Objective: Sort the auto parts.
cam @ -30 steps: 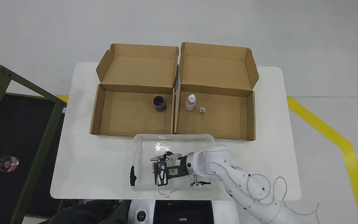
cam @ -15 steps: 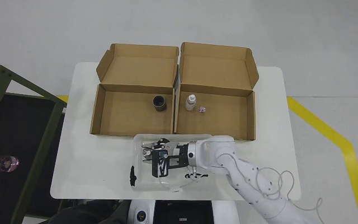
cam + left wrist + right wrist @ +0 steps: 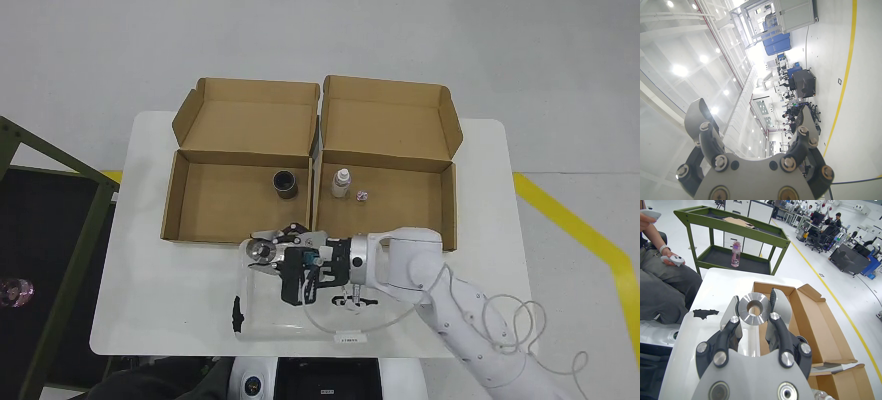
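My right gripper [image 3: 268, 251] is shut on a silver metal ring [image 3: 261, 250] with a round bore, held above the far left corner of the clear plastic tray [image 3: 262, 322], just short of the left cardboard box [image 3: 190, 205]. In the right wrist view the ring [image 3: 745, 316] sits clamped between the fingers of the right gripper [image 3: 754, 295]. A dark cylindrical part [image 3: 285, 184] stands in the left box. The right box [image 3: 410, 215] holds a small white bottle [image 3: 342, 182] and a tiny pale part [image 3: 362, 196]. My left gripper [image 3: 752, 106] is open, holds nothing and points across the room, tilted slightly upward.
A black flat part [image 3: 237, 314] lies at the tray's left edge and shows in the right wrist view as a black flat part [image 3: 705, 313]. Both box lids stand open at the back. A green cart [image 3: 738, 236] stands left of the white table [image 3: 140, 290].
My right gripper has carried the metal ring from the middle of the tray up and toward the tray's far left corner, nearer the left box.
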